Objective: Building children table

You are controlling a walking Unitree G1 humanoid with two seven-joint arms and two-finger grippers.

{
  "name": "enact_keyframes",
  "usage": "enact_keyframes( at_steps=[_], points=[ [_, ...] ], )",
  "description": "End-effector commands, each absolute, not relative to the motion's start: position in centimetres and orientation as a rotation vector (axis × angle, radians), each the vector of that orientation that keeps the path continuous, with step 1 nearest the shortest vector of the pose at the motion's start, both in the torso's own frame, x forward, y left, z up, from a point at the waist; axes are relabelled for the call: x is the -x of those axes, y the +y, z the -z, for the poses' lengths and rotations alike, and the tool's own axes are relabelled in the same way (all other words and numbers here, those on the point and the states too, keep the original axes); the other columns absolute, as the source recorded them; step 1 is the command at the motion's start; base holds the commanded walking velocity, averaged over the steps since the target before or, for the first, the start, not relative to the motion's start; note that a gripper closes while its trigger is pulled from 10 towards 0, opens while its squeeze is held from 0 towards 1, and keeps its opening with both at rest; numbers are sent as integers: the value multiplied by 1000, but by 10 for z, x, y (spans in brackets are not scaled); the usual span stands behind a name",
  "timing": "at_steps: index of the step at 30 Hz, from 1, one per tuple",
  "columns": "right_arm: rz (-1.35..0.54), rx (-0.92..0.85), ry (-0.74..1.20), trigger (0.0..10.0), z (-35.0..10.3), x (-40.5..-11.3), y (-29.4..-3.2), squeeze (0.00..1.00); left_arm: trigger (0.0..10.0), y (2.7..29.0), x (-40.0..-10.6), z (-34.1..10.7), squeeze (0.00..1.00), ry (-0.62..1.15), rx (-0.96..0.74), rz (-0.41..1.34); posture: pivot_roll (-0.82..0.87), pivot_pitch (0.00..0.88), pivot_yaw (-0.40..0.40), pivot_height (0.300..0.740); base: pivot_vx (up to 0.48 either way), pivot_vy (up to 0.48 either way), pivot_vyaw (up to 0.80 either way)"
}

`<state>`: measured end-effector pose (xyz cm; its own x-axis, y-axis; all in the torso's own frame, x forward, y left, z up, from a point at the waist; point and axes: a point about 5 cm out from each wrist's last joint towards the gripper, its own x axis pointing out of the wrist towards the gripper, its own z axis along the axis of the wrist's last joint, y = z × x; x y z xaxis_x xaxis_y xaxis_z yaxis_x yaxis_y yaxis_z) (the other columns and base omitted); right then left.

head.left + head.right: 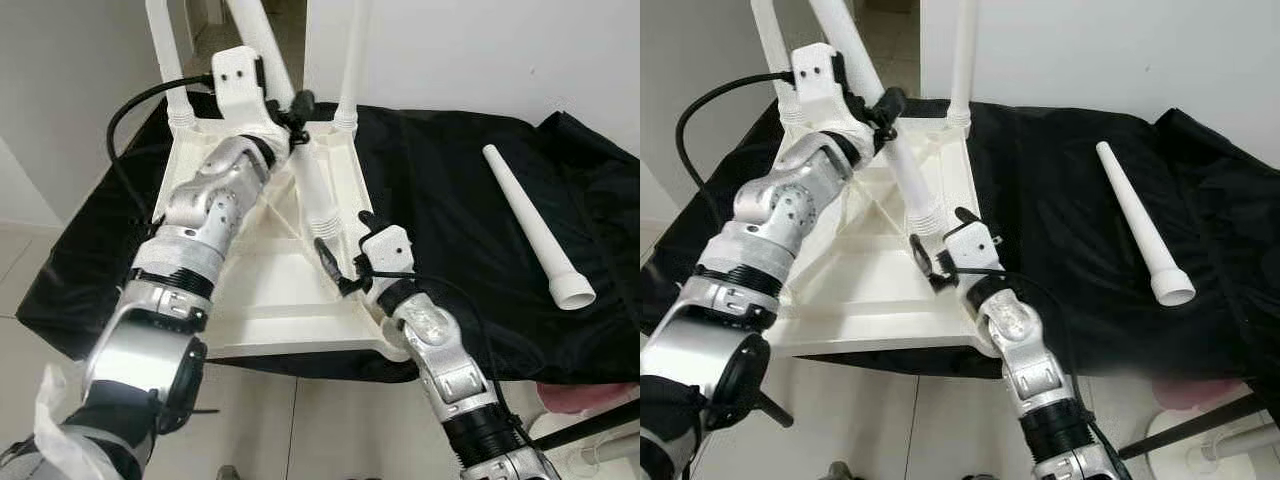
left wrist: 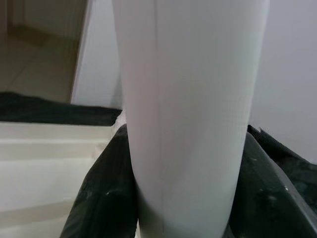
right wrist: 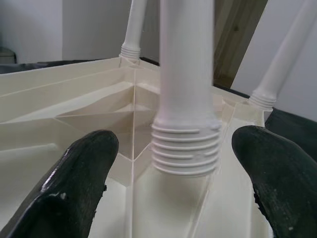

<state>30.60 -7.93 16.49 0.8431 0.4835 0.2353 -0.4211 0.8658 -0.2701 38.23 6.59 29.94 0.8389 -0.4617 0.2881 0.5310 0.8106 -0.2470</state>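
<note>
Left eye view: third leg going onto the upturned table top.

Two legs stand screwed into far corners of the table top, which lies upside down on the black-draped desk. The left pincer grips a third leg, its threaded end hanging free above the underside. The right pincer waits open just beside that thread. A fourth leg lies loose on the cloth, well apart.

An upturned white table top lies on a black cloth, the left gripper clamped on a leg, the right gripper spread beside its threaded end, and a loose leg well apart.
</note>
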Motion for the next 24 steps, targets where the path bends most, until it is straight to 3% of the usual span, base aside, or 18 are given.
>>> enact_keyframes(
  at_steps=[1, 24],
  points=[
    [-483, 197, -280, 10000, -163, -308, -78, 0, 10000, 55, -374, -305, 0, -282, 278, 695, -15, 27, -33, 740, 0, 0, 0],
    [-309, 153, -325, 10000, -181, -327, -81, 0, 10000, 17, -345, -289, 0, -322, 215, 746, -4, 28, -36, 740, 0, 0, 0]
  ],
)
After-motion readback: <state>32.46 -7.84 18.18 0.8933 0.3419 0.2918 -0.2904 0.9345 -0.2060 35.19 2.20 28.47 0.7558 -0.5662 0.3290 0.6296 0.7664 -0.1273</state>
